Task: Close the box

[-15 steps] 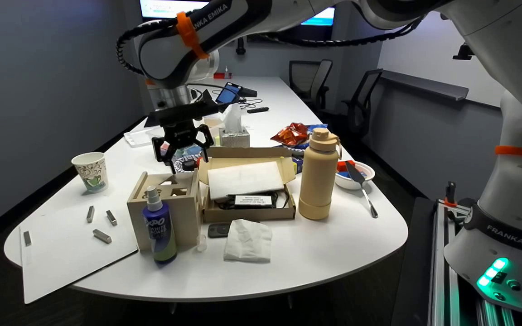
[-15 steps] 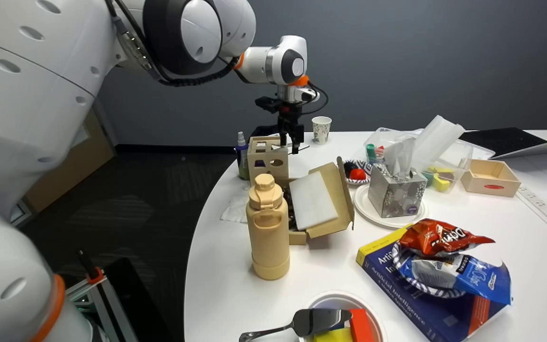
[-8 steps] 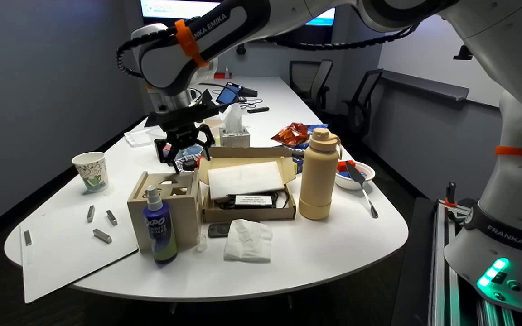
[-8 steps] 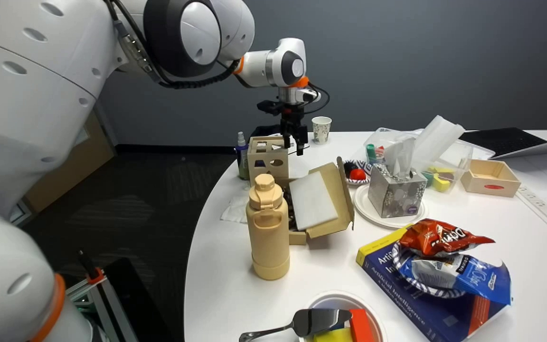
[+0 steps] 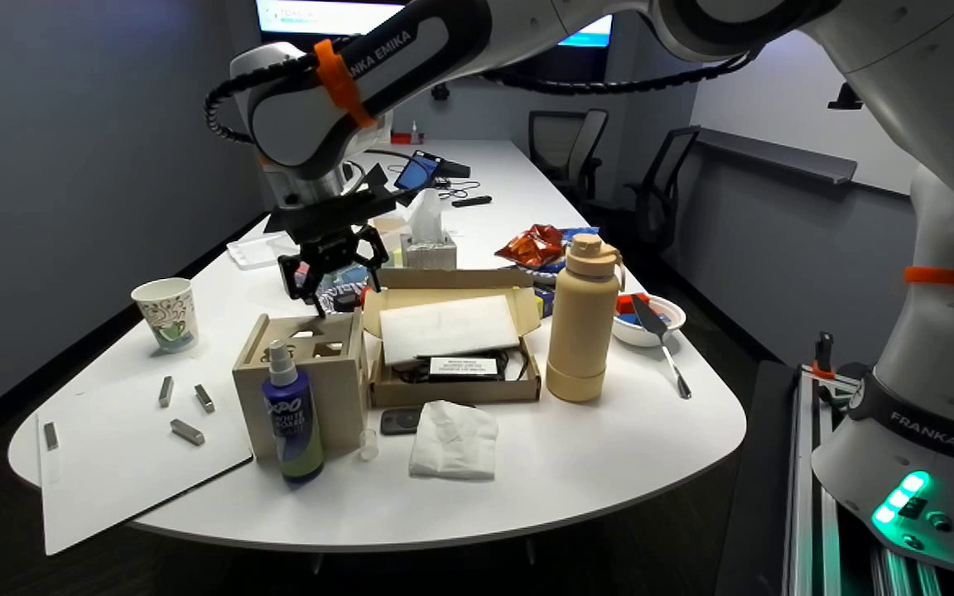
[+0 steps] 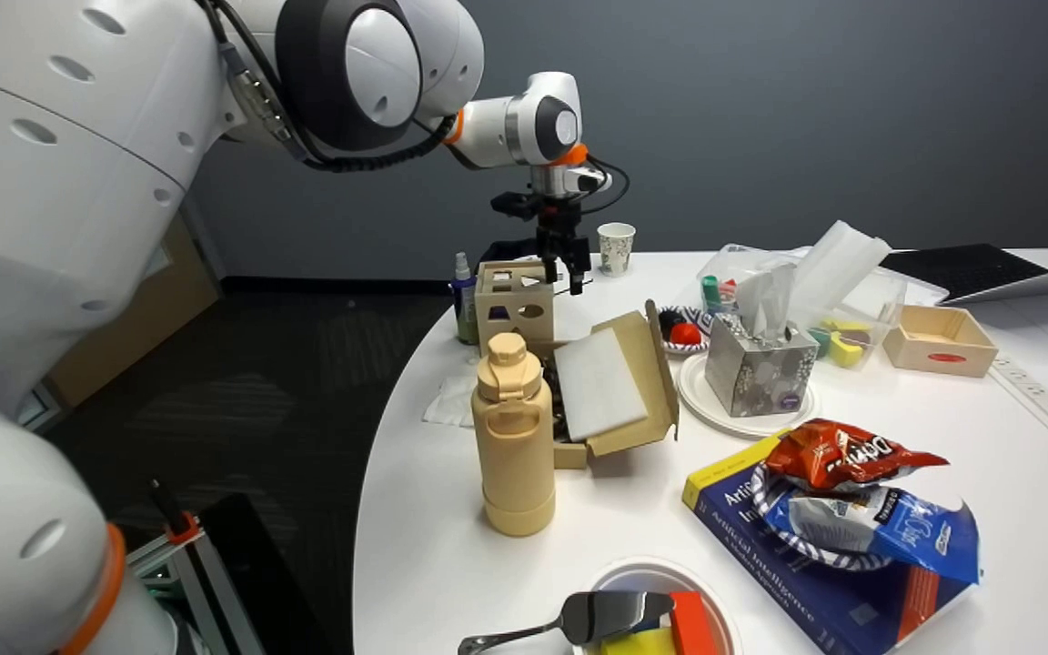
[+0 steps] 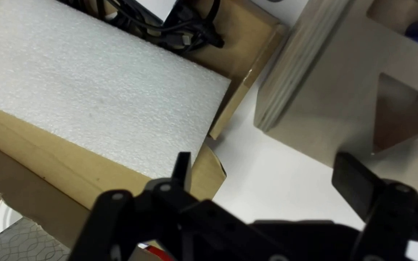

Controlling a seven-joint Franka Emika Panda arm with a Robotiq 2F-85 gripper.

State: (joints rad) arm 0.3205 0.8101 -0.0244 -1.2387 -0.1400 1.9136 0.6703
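The cardboard box (image 5: 518, 391) stands open on the table, its lid (image 5: 460, 279) tilted back in both exterior views. A white foam sheet (image 5: 448, 329) leans on the lid's inside. A black adapter (image 5: 460, 367) and cables lie in the box. The lid (image 6: 662, 373) also shows open in an exterior view. My gripper (image 5: 348, 300) is open and empty, above the gap between the box and the wooden shape box (image 5: 336, 397). In the wrist view my gripper (image 7: 263, 166) has one finger over the lid's side flap (image 7: 207, 174) and one over the wooden box's edge (image 7: 303, 127).
A tan bottle (image 5: 585, 323) stands beside the cardboard box. A purple spray bottle (image 5: 291, 422) stands against the wooden box. A tissue box (image 6: 760, 373) on a plate and a small bowl (image 6: 686, 337) are behind the lid. A paper cup (image 5: 166, 314) stands further off.
My open gripper has shifted slightly, staying level. The box, its lid and the foam sheet have not moved.
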